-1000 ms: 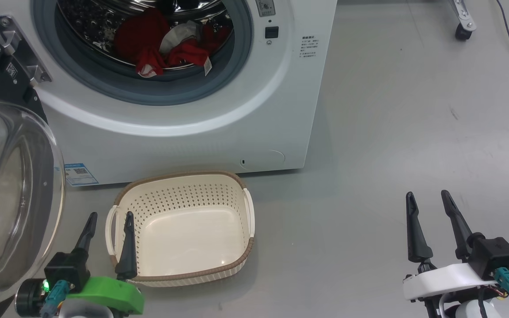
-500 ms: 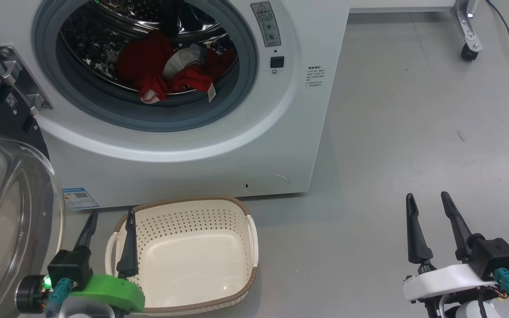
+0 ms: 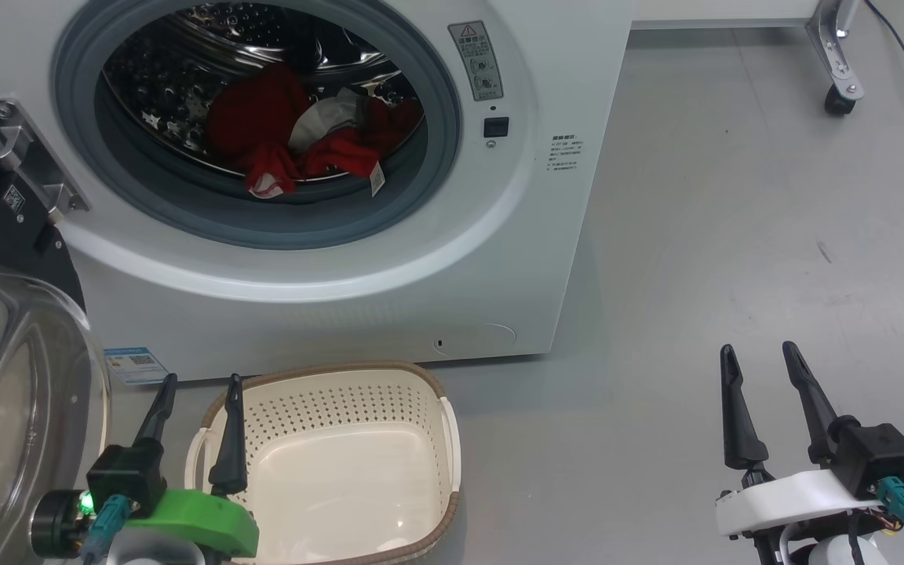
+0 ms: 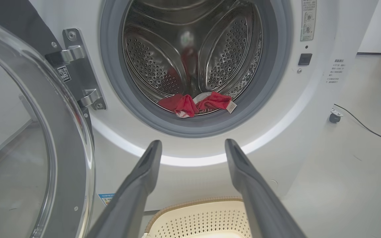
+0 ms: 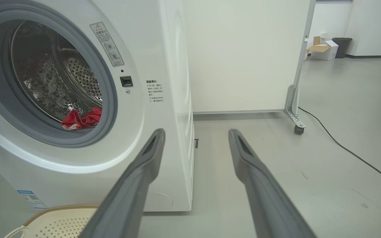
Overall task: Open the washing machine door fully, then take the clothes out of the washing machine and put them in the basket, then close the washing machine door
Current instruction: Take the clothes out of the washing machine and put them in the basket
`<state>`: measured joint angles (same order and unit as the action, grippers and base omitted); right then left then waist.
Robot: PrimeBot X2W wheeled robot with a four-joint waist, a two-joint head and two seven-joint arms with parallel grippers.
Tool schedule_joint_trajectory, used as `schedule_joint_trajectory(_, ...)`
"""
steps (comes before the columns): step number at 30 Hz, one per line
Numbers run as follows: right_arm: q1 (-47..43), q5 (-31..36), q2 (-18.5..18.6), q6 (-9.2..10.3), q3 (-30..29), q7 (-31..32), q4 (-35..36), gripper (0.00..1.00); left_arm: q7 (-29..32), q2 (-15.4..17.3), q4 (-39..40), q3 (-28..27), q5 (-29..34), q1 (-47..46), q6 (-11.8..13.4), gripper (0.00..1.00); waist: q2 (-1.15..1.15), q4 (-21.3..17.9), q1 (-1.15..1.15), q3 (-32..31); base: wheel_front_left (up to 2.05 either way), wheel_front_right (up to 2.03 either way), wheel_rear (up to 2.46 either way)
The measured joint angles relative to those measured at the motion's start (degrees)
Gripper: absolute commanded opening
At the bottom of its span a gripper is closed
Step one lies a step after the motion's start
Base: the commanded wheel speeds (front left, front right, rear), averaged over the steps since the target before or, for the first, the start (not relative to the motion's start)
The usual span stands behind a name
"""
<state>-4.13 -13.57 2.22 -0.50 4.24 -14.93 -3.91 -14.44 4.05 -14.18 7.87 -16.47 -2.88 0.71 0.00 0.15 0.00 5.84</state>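
At the far left the washing machine door [image 3: 5, 377] stands swung open on its metal hinge [image 3: 28, 157], with its clear glass bowl bulging toward the head camera. Just beside it, the left gripper [image 3: 202, 380] hangs with its 2 dark fingers spread apart, holding nothing. In the head view 1 of those fingers crosses the left rim of the basket [image 3: 389, 366]. The basket sits on the floor [image 3: 695, 235], close against the front bottom edge of the washing machine [image 3: 421, 259]. Above it, the clothes [image 3: 295, 141] lie in a red heap at the bottom of the drum [image 3: 169, 86], near its front lip. Well to the right, over the floor, the right gripper [image 3: 758, 348] is likewise spread wide and holds nothing. A caster [image 3: 838, 102] stands near the floor's top right corner.
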Motion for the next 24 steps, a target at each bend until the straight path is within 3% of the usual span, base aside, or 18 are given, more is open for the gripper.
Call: schedule_joint_trajectory(24, 0.03, 0.0, 0.01, -0.01, 0.41, 0.0, 0.42, 1.0, 0.08, -0.41, -1.24, 0.58, -2.21, -1.6, -1.1, 1.0, 0.0, 0.14, 0.0, 1.79, 0.0, 0.0, 0.0)
